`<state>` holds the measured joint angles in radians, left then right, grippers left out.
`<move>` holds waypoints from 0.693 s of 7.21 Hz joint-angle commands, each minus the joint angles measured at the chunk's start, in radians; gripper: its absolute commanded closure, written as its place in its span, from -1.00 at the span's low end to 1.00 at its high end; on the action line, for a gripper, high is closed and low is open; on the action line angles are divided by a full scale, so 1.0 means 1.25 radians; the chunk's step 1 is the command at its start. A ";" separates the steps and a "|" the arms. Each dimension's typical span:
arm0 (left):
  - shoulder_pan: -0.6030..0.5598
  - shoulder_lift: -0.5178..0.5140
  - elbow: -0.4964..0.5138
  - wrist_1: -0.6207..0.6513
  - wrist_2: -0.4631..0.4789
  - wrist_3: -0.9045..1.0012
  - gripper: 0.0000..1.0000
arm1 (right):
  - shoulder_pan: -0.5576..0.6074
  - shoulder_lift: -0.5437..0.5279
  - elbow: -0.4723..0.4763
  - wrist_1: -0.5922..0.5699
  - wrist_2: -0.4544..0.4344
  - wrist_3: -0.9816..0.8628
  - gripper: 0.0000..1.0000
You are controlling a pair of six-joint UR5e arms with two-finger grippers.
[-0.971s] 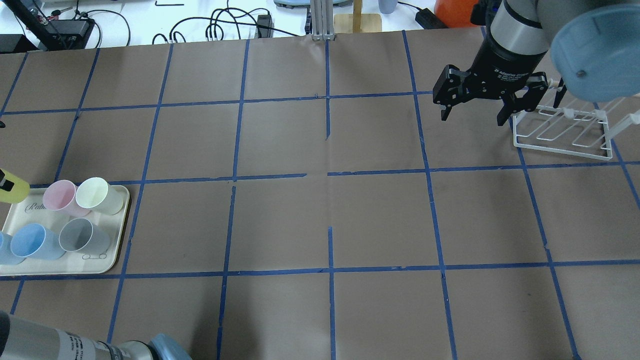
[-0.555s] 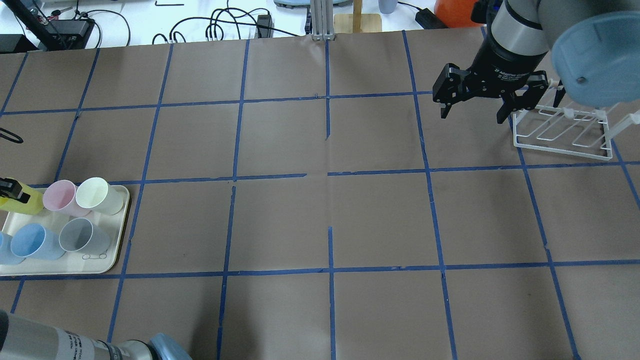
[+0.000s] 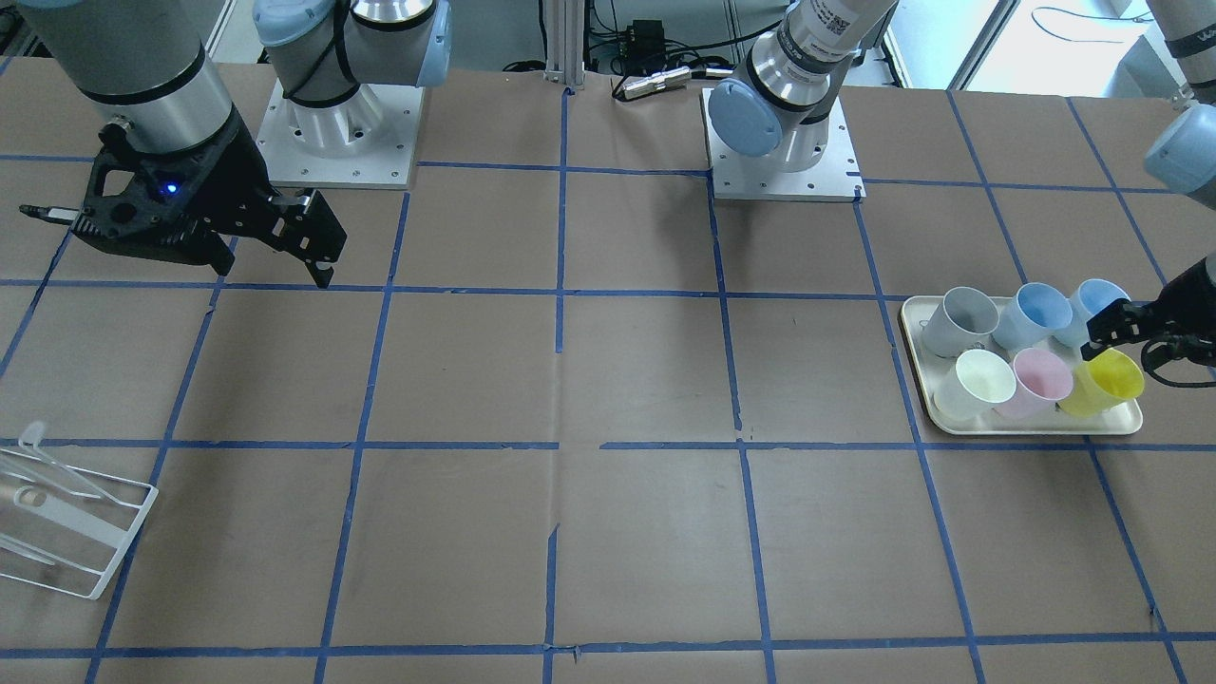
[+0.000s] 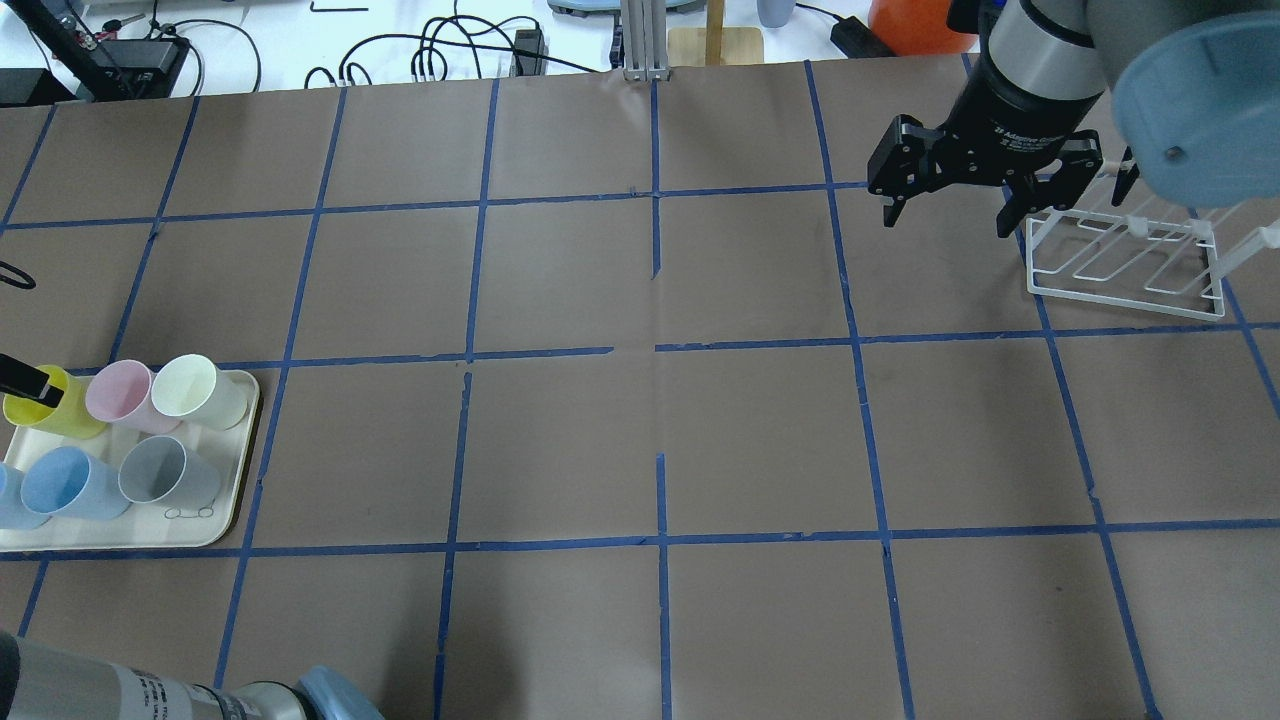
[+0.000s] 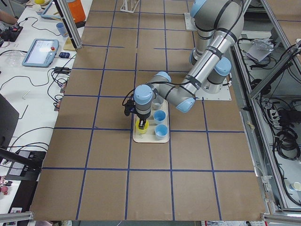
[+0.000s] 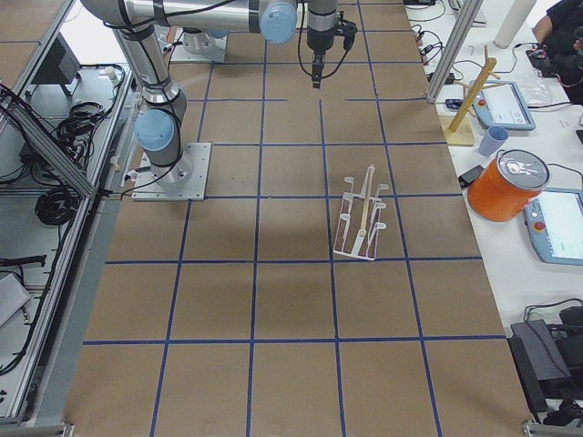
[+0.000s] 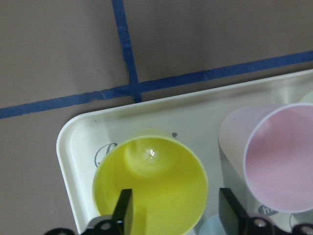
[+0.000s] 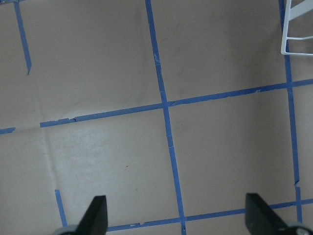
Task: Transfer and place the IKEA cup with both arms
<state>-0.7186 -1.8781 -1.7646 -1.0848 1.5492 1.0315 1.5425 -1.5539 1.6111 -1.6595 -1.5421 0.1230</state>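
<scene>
The bright yellow IKEA cup (image 4: 50,420) stands upright on the cream tray (image 4: 215,525), in its far left corner next to the pink cup (image 4: 118,392). It also shows in the front view (image 3: 1111,380) and the left wrist view (image 7: 151,181). My left gripper (image 7: 176,215) is right above it, open. Both fingers are above the cup's rim, with the wall not pinched. My right gripper (image 4: 945,205) is open and empty, above the table beside the white rack (image 4: 1125,270).
The tray (image 3: 1035,427) also holds a pale cream cup (image 4: 198,390), a grey cup (image 4: 165,472) and two blue cups (image 4: 65,485). The white wire rack (image 3: 66,532) stands at the table's right end. Cables and boxes lie beyond the far edge.
My left gripper moved slightly and opened to let go of the yellow cup, which now stands upright on the tray. My right gripper shifted slightly toward the far edge.
</scene>
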 commanded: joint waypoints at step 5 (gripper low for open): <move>-0.432 0.165 0.183 -0.312 0.001 -0.624 -1.00 | 0.001 -0.001 -0.010 0.000 0.000 0.001 -1.00</move>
<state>-1.0926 -1.7060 -1.5430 -1.4609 1.5511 0.4948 1.5432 -1.5555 1.6014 -1.6598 -1.5425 0.1230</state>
